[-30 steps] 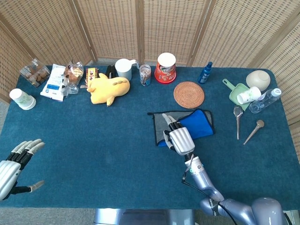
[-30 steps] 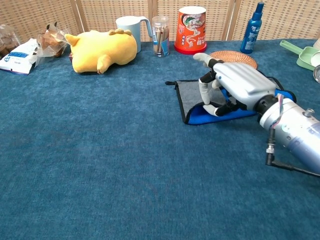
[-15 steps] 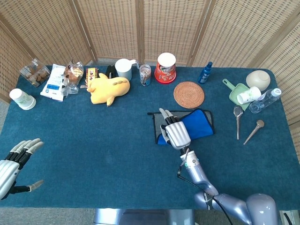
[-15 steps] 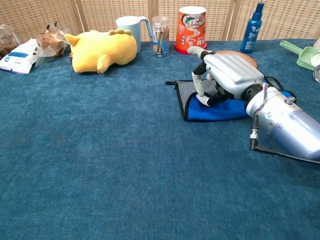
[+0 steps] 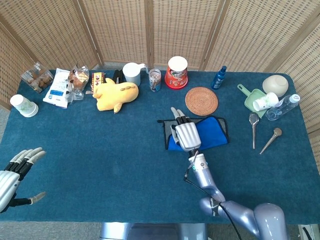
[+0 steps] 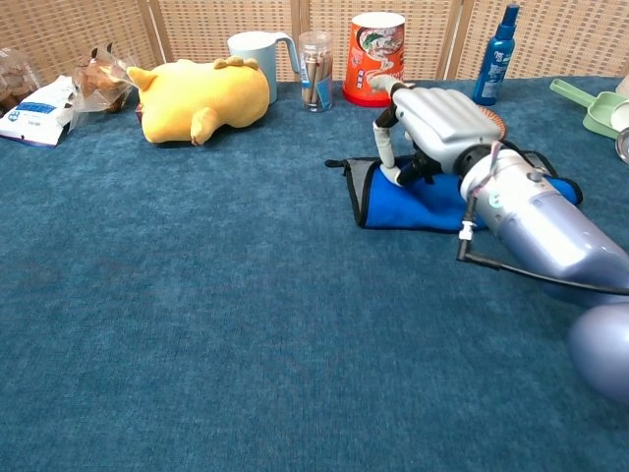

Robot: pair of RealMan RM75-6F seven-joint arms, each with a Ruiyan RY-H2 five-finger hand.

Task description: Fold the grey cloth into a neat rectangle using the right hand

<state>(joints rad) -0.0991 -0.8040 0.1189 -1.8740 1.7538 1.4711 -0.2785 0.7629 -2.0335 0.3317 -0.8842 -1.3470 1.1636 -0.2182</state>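
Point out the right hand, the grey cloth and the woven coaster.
right hand [image 5: 186,135], head view, on the back of the hand.
grey cloth [image 5: 168,130], head view, on the bare grey strip left of the hand.
woven coaster [image 5: 201,100], head view, at its centre.

Open blue bench stretches in front of and to the left of the folded cloth, giving a robot hand broad room to pass. Behind the cloth, a woven coaster, red canister and glass jar crowd the approach; two spoons lie to its right.
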